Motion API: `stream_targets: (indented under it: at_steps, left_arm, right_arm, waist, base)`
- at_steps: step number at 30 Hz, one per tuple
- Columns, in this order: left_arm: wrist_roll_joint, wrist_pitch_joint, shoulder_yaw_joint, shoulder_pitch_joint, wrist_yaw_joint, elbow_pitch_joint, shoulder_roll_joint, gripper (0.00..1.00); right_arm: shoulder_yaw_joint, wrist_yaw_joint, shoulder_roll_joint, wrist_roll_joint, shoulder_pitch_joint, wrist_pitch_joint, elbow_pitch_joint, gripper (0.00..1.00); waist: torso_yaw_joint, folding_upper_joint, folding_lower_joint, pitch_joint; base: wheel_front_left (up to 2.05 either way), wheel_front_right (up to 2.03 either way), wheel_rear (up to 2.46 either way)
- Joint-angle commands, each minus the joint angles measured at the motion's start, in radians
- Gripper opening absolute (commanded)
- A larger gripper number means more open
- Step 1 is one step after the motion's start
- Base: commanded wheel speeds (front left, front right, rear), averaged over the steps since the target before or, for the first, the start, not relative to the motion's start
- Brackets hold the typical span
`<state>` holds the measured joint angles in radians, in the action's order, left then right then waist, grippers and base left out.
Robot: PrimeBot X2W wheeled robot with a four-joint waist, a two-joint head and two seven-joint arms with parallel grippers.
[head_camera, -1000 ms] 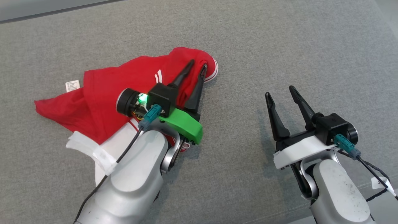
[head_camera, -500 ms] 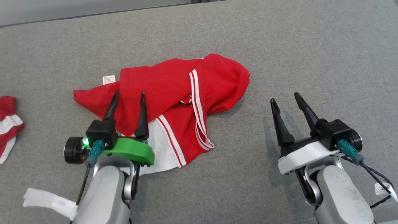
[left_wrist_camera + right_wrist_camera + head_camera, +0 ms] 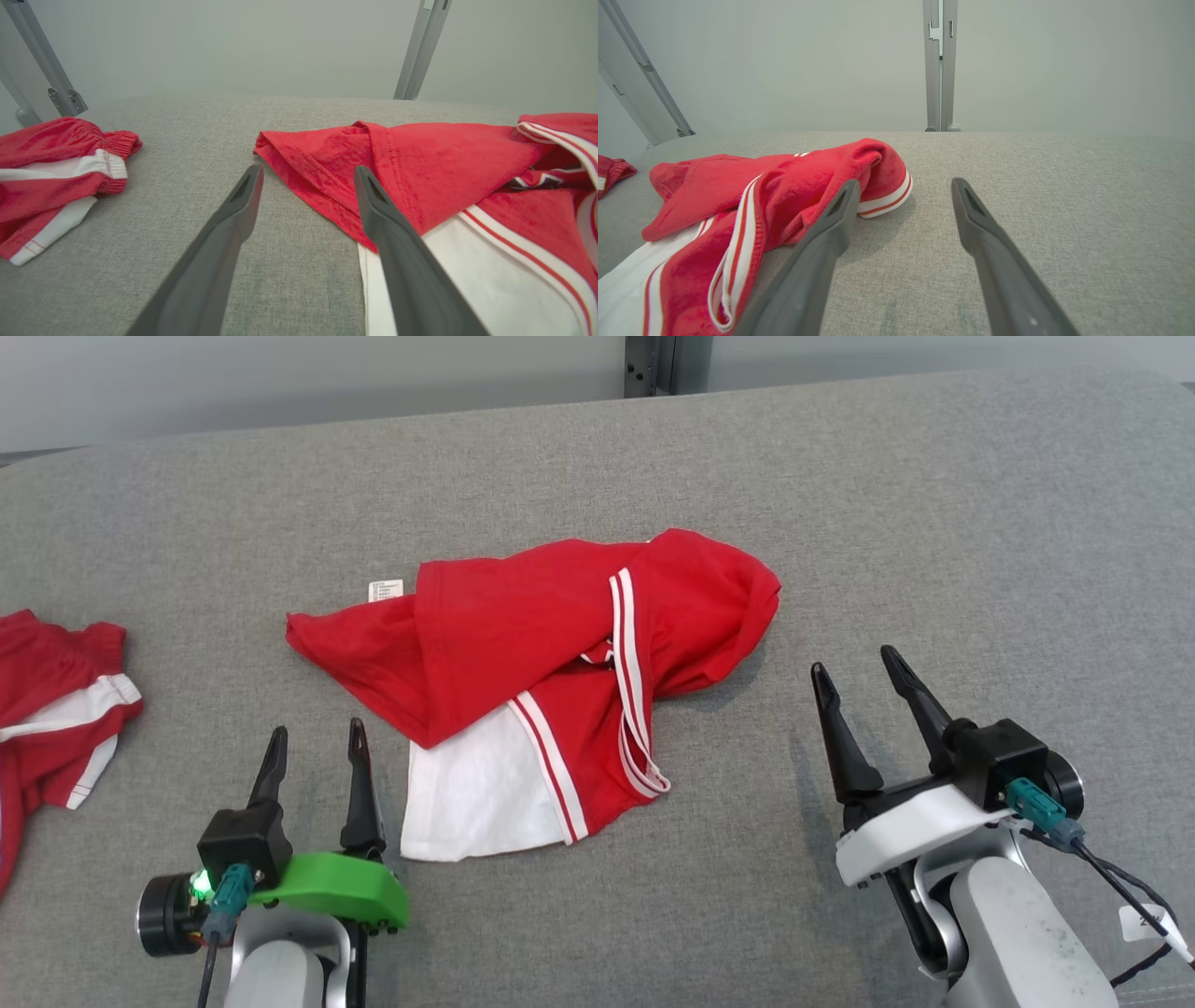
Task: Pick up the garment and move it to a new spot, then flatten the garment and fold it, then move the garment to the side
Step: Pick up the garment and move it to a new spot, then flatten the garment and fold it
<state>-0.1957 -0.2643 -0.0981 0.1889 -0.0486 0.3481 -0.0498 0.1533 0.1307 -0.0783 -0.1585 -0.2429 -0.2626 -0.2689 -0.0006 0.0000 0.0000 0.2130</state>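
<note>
Lying crumpled on the grey fabric-covered counter [image 3: 934,504], the red jersey garment with a white panel and white stripes [image 3: 504,635] was folded over itself, white part toward the robot. The left end effector [image 3: 316,733] hovered spread wide and empty just beside the garment's near-left edge; the right end effector [image 3: 851,658], also spread and empty, stood a little off the garment's right side. Flattening looked likely to go wrong if a finger pinched only the top flap: that layer would lift and leave the rest bunched, and a one-sided pull could drag the whole heap. A second red-and-white piece of clothing [image 3: 56,691] lay well to the garment's left, where a wide sweep might snag it. No container was among these things; both lay loose on the counter
</note>
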Motion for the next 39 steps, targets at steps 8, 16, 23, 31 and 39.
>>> stream_targets:
  at_steps: [8, 16, 23, 31, 39]
  left_arm:
    - [0.012, 0.0, 0.03, -0.085, 0.001, -0.019, -0.002, 1.0]
    - [-0.003, 0.0, 0.009, -0.114, 0.004, -0.016, -0.002, 1.0]
    - [-0.019, 0.0, -0.044, -0.125, 0.036, 0.013, -0.002, 1.0]
    - [-0.073, 0.0, -0.135, -0.103, 0.078, 0.107, -0.002, 1.0]
    - [-0.123, 0.0, -0.186, -0.073, 0.068, 0.196, -0.002, 1.0]
  right_arm:
    - [0.009, 0.0, 0.002, -0.004, 0.042, -0.003, -0.022, 1.0]
    - [0.007, 0.0, 0.001, 0.002, 0.063, -0.003, -0.028, 1.0]
    - [0.012, 0.0, 0.004, 0.006, 0.073, -0.003, -0.03, 1.0]
    - [0.019, 0.0, -0.003, 0.001, 0.07, -0.003, -0.029, 1.0]
    - [0.033, 0.0, -0.017, -0.005, 0.059, -0.003, -0.026, 1.0]
  waist:
    - [-0.016, 0.0, 0.0, -0.063]
    - [-0.006, 0.0, 0.0, -0.09]
    - [0.005, 0.0, 0.0, -0.1]
    - [0.012, 0.0, 0.0, -0.097]
    - [0.006, 0.0, 0.0, -0.087]
  base:
    - [0.0, 0.0, 0.0]
    - [0.0, 0.0, 0.0]
    - [0.0, 0.0, 0.0]
    - [0.0, 0.0, 0.0]
    - [0.0, 0.0, 0.0]
